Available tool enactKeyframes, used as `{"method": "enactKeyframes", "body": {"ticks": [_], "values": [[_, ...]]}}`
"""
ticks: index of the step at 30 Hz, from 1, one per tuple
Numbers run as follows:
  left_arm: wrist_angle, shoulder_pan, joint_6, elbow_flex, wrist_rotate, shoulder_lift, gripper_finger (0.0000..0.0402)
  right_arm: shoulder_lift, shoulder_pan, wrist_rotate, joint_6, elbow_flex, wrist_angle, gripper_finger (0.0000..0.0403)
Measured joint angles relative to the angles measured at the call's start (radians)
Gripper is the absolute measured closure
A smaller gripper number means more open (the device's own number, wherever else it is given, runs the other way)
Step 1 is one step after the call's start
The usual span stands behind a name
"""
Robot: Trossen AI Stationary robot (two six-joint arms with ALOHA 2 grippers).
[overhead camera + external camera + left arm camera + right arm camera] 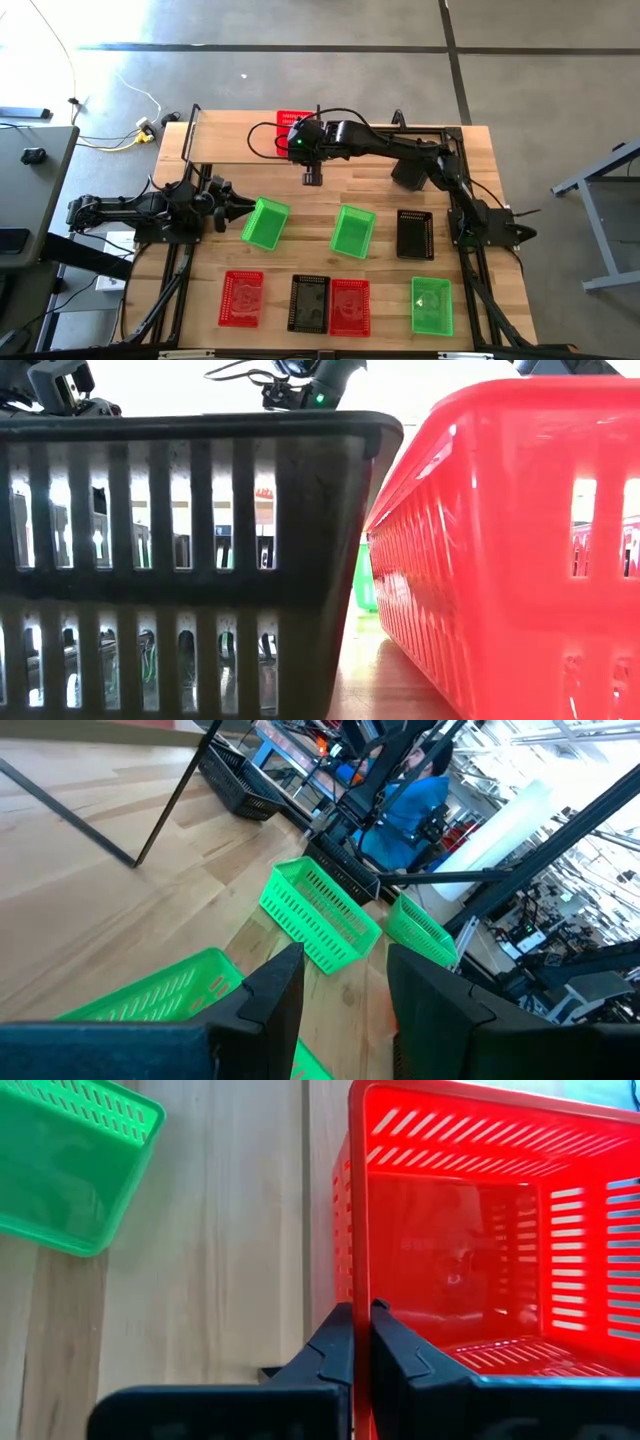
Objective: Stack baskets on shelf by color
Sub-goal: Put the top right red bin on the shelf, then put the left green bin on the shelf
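Note:
A red basket stands on the light-wood shelf at the table's far side, partly under my right arm. My right gripper is above it, shut, slanting down onto the basket's near-side rim. On the table below lie green baskets, black ones and red ones. At the table's left my left gripper is open with nothing between its fingers, pointing at the nearest green basket. My right gripper's shut fingertips hold the red basket's rim on the side toward the table's near edge, coming from the table's right and slanting down.
The shelf's thin black posts rise at its ends. Bare shelf plank lies left of the red basket. In the low view a black basket and a red one stand close to the near edge and block most of the sight.

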Motion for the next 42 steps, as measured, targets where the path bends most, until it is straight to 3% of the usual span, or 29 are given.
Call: {"method": "enactKeyframes", "body": {"ticks": [17,24,29,42], "values": [[-0.002,0.000,0.000,0.000,0.000,0.000,0.0267,0.002,0.008,0.049,0.027,0.014,0.022,0.0310],[-0.003,0.000,0.000,0.000,0.000,0.000,0.0253,0.002,0.029,0.055,0.071,0.014,0.023,0.0302],[-0.004,0.000,0.019,0.000,0.000,0.000,0.0244,0.002,0.040,0.126,0.072,0.015,0.038,0.0301],[0.000,0.000,0.097,0.000,0.000,0.000,0.0243,-0.012,0.061,0.126,0.112,0.016,0.038,0.0301]]}}
